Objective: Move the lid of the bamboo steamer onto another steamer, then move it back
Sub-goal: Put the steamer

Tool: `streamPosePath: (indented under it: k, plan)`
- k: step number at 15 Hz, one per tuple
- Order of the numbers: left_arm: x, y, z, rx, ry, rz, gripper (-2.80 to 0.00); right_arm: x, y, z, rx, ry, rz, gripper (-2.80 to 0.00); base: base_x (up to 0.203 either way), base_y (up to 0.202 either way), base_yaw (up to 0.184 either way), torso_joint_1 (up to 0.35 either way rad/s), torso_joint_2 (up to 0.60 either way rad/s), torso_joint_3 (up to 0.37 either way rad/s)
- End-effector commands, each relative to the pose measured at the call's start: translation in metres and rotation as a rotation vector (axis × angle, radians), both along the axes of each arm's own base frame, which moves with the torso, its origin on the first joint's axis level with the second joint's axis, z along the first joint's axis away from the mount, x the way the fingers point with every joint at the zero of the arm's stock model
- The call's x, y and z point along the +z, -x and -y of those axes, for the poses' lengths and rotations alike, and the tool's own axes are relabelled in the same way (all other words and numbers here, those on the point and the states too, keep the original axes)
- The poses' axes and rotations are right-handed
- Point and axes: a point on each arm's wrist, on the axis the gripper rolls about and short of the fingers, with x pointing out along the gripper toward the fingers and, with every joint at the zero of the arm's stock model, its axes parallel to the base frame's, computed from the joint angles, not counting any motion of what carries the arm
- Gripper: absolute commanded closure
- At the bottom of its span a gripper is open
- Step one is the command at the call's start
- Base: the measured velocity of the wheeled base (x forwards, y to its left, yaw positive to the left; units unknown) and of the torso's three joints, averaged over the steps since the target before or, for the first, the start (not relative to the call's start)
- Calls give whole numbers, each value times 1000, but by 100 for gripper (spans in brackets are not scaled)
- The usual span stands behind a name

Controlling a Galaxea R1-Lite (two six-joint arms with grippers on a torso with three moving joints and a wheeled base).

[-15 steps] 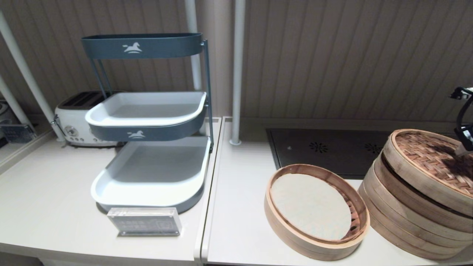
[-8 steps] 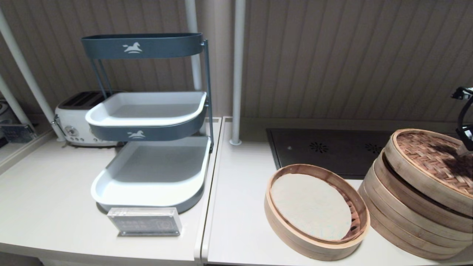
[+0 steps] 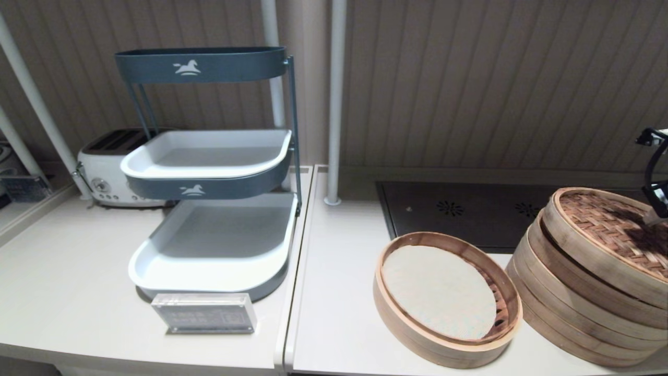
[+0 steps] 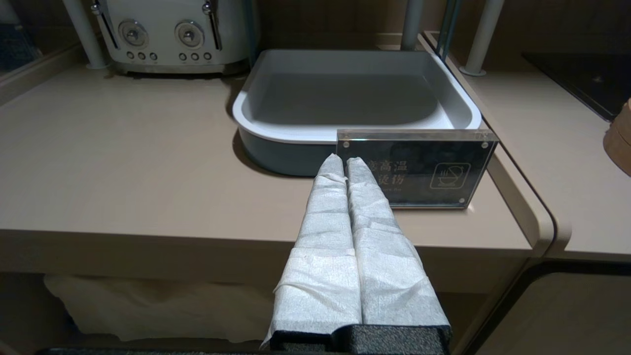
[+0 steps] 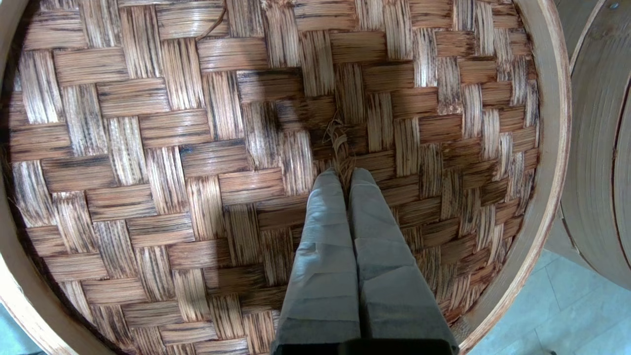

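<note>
Pinching the small dark centre loop (image 5: 340, 143) of the bamboo steamer lid (image 3: 605, 235), the right hand (image 5: 343, 172) has its two wrapped fingers (image 5: 325, 231) pressed together around the strand. In the head view this hand sits at the far right edge, above the woven top. The lid is on top of the taller steamer (image 3: 574, 308), tilted, with a dark gap showing under its near-left rim while its far-right side runs out of view. The stack of pale rings stands on the right surface (image 3: 339, 292), just beside the low single-tier basket (image 3: 443, 297) with its pale round liner (image 3: 438, 290); whether the two bamboo walls touch, I cannot tell. Behind both lies a dark cooktop panel (image 3: 459, 214).

The left hand (image 4: 344, 165) hangs low in front of the left surface (image 4: 123, 162), its wrapped fingers closed against each other and holding nothing. Ahead of it stands a clear acrylic sign (image 4: 416, 167), and behind that the bottom tray (image 4: 355, 98) of a three-tier grey rack (image 3: 209, 172). A white toaster (image 4: 167, 34) stands at the back left.
</note>
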Motion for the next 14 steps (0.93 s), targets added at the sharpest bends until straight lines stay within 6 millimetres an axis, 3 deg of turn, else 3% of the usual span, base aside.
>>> streamPosePath:
  k: [1,14]
  plan:
    - [-8,-2,0,0,0,-25,0,-3,0,0,4,-4,-13,0,0,0,0,0,0,0]
    - [-8,-2,0,0,0,-25,0,6,1,-1,2,32,5,0,0,0,0,0,0,0]
